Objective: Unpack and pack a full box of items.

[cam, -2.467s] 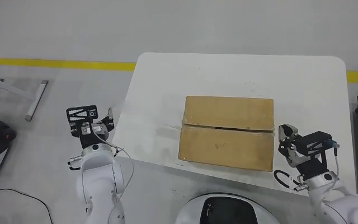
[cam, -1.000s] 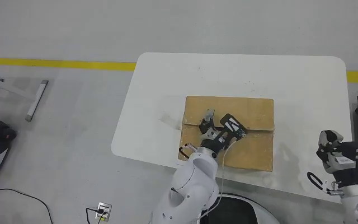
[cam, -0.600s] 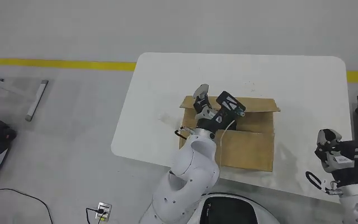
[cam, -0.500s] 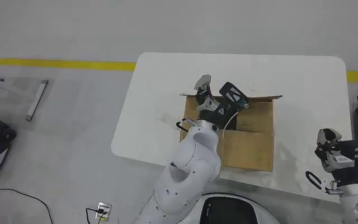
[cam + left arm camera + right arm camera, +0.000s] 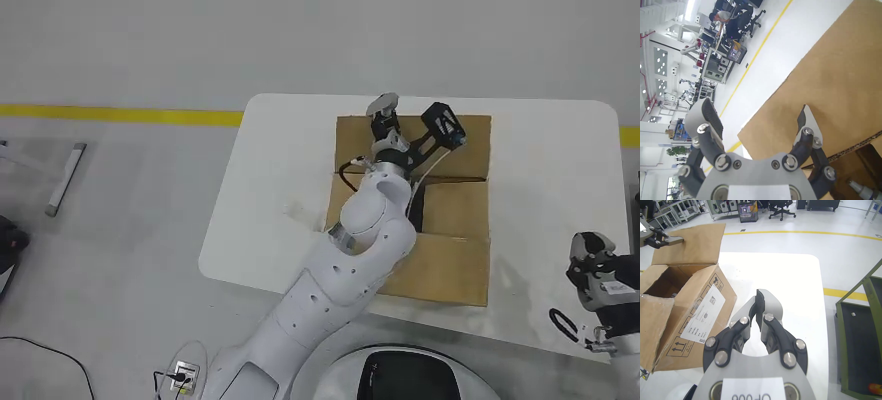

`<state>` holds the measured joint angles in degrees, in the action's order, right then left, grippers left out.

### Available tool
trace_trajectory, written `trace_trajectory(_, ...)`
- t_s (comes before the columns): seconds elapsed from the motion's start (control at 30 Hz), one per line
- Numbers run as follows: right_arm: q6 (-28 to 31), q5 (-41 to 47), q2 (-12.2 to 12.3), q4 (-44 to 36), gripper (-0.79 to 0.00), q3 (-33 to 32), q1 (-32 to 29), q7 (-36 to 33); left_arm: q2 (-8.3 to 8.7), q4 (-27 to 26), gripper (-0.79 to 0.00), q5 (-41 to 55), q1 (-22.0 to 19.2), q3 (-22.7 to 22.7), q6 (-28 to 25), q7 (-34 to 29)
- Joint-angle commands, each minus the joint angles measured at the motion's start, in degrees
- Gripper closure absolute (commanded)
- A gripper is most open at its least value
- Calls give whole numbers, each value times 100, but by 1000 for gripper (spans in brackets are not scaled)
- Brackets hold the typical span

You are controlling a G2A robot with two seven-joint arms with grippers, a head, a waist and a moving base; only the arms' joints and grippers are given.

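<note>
A brown cardboard box [image 5: 440,262] sits on the white table [image 5: 280,170]. Its far flap [image 5: 470,145] is folded back and its near flap lies flat; a dark gap [image 5: 420,205] shows between them. My left gripper [image 5: 385,108] is open at the far flap's left end. In the left wrist view the gripper [image 5: 755,115] has one finger [image 5: 807,117] against the flap [image 5: 829,75], and a grey cylindrical item [image 5: 861,189] lies inside the box. My right gripper [image 5: 757,306] is shut and holds nothing, off to the right of the box [image 5: 687,306]. It also appears at the table's right front corner [image 5: 588,250].
A green cart [image 5: 861,332] stands just beyond the table's right edge. A yellow line [image 5: 120,115] runs across the floor behind the table. Bare table surface lies left of the box and behind it.
The left arm came from beside the table onto the box, lifted the far flap and pushed it back open. The right gripper drew away to the right.
</note>
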<state>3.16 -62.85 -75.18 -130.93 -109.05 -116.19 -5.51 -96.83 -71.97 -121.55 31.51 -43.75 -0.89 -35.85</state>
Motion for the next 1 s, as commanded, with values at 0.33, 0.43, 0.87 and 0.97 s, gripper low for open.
trace_trajectory(0.33, 1240, 1755, 27, 39, -102, -318, 128, -287, -122, -807, -785, 1099, 434, -564, 45, -94)
trace_trajectory(0.43, 2000, 2577, 74, 114, -357, -508, 248, -607, -7, -1680, -785, 1026, 918, -928, -274, -288)
trace_trajectory(0.87, 2902, 2071, 223, 153, -502, -21, 986, -1389, 417, -4990, -785, 846, 3564, -2452, -1449, -709)
trace_trajectory(0.97, 2849, 1772, 242, 221, -428, 255, 1170, -1534, 447, -5397, -785, 1130, 4064, -2651, -1380, -779)
